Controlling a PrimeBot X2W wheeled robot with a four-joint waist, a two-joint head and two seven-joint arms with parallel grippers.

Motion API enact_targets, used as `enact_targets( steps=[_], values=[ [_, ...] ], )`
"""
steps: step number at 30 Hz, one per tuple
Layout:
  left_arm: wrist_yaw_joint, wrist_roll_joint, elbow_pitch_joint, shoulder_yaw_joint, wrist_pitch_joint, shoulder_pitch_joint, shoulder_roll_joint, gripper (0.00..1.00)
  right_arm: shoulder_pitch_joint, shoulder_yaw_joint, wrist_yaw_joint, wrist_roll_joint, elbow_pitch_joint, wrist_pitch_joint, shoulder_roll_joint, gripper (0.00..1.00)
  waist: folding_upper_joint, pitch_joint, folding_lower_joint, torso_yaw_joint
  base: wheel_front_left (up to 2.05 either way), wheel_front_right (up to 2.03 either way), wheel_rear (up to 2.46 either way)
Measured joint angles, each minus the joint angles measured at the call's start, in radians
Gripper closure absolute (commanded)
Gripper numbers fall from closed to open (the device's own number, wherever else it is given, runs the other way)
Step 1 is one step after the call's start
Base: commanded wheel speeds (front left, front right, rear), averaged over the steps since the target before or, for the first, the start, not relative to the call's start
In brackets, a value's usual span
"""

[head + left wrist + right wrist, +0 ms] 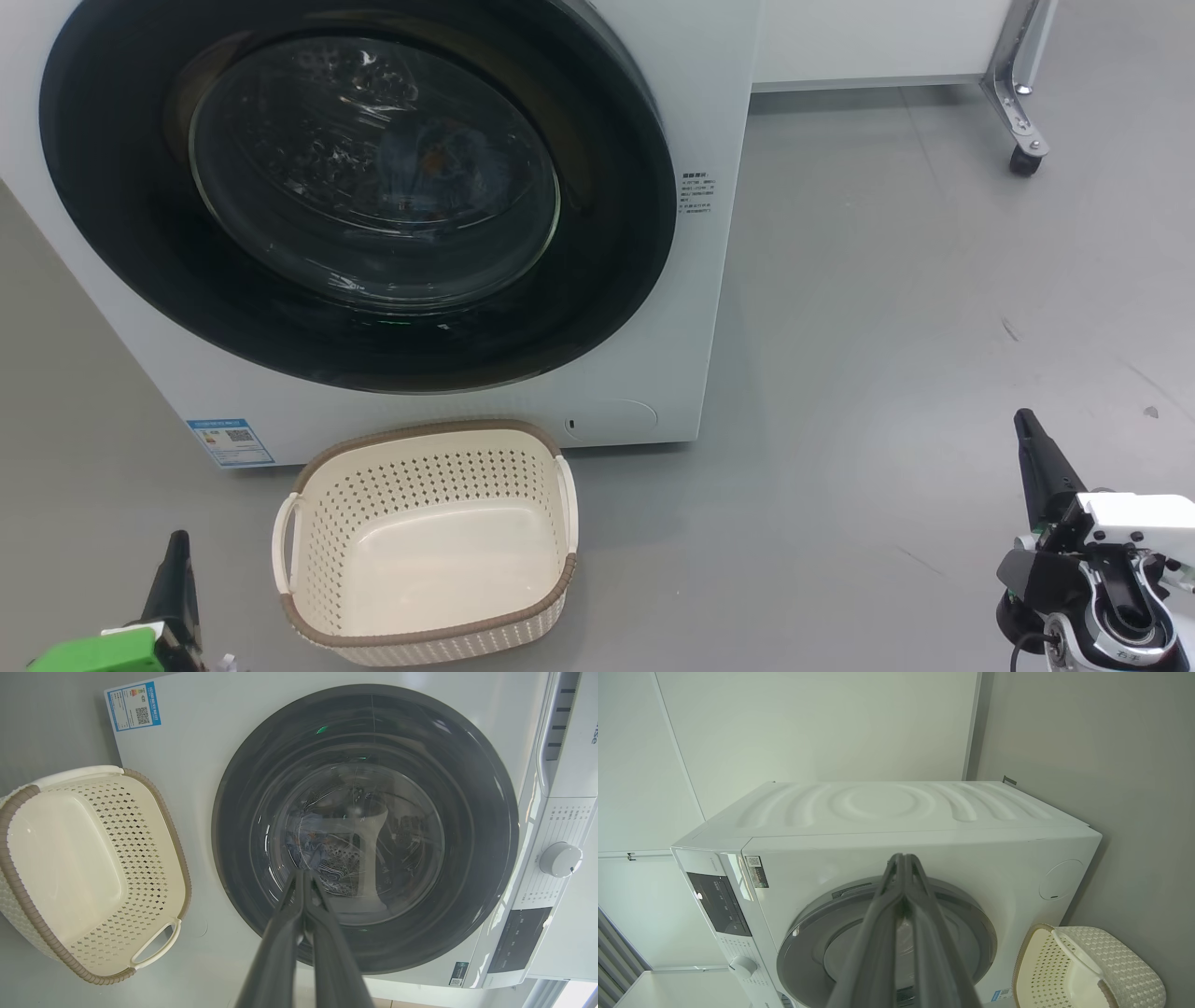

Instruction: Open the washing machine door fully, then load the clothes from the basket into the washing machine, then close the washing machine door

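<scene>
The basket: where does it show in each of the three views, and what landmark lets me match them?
Head view: basket at bottom, left of centre, on the floor before the washing machine.
Left wrist view: basket against the left edge, mid-height.
Right wrist view: basket in the lower right corner.
Shared landmark: the blue label on the machine's front, near the basket in every view.

One washing machine (702, 308), one door (121, 233), one basket (448, 478) — two pincers (177, 539) (1024, 417).
</scene>
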Motion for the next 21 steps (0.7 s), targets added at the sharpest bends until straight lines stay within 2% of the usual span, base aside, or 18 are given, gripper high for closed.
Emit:
enact_targets(
  steps=[21],
  values=[
    [0.0, 0.0, 0.002, 0.0, 0.0, 0.0, 0.0, 1.0, 0.0, 0.0, 0.0, 0.0, 0.0, 0.0, 0.0, 1.0, 0.0, 0.0, 0.0, 0.0, 0.0, 0.0, 0.0]
  ],
)
